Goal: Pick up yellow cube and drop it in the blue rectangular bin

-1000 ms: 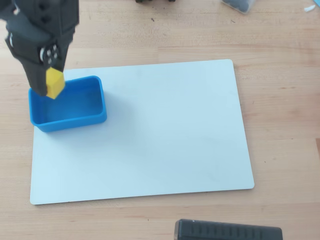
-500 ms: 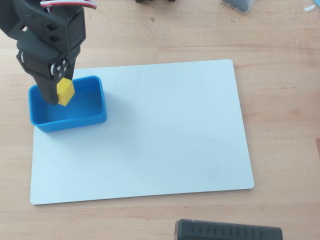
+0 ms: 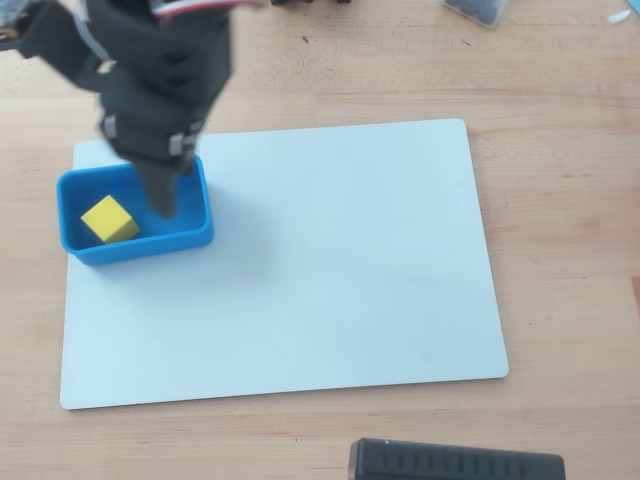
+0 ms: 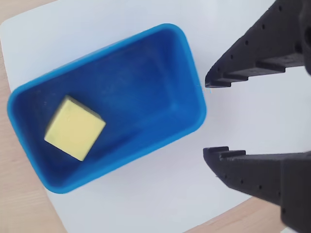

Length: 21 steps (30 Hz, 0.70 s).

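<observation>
One yellow cube [image 4: 75, 127] lies inside the blue rectangular bin [image 4: 194, 87], near its far end from the claw.
Spread wide and empty, the claw [image 4: 211, 116] hangs beside the bin's wall; a careless retreat could snag and tip it.

The overhead view looks straight down from well above, covering the whole white board [image 3: 300, 270] on the wooden table [image 3: 560, 200]. The wrist view looks down from close range. Both views share the blue rectangular bin [image 3: 135, 245] [image 4: 194, 92], at 9 o'clock in each.
</observation>
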### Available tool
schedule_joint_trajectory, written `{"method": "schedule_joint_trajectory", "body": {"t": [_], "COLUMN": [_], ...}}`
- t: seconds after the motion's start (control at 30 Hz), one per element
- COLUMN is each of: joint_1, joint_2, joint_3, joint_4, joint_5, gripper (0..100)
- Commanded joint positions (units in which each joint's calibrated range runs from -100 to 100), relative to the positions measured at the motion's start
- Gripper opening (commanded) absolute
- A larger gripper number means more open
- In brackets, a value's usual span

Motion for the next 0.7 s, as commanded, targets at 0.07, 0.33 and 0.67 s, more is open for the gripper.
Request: {"method": "schedule_joint_trajectory", "body": {"t": [0.07, 0.33, 0.67], "joint_1": [-9.72, -17.09, -23.01], "joint_2": [-18.69, -40.34, -63.19], "joint_3": [4.87, 31.42, 60.6], "joint_4": [2.9, -7.26, -20.14], "joint_5": [-1.22, -1.27, -0.44], "gripper": [5, 0, 0]}}
